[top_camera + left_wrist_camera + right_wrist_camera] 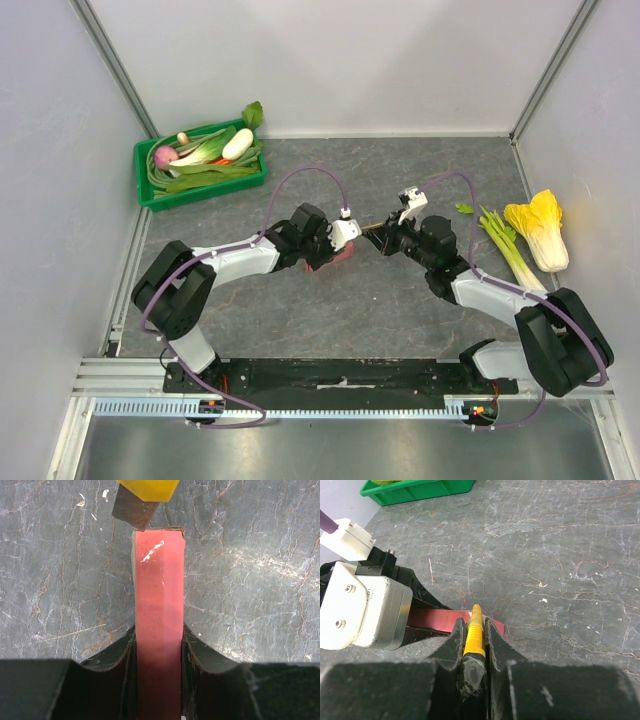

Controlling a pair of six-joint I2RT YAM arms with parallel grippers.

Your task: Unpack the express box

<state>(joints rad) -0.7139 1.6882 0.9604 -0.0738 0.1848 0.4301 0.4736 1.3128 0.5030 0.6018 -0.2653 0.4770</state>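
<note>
A robotics lab test cell, not a kitchen (despite the greens). Boxed in by plain white panels [330, 60] set in aluminium posts [112, 60]. Floored with a grey stone-patterned tabletop [350, 310]. Fitted at the near edge with two cabled robot arms [235, 262] bolted to a black base plate [340, 372] beside a slotted cable duct [330, 410]. Stocked with a green crate [205, 188] of vegetables, loose celery [510, 250], a yellow cabbage [540, 230].

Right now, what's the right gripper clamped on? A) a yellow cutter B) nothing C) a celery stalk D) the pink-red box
A: the right gripper is shut on the yellow cutter, whose dark blade points at the end of the express box held by the left gripper.
</note>
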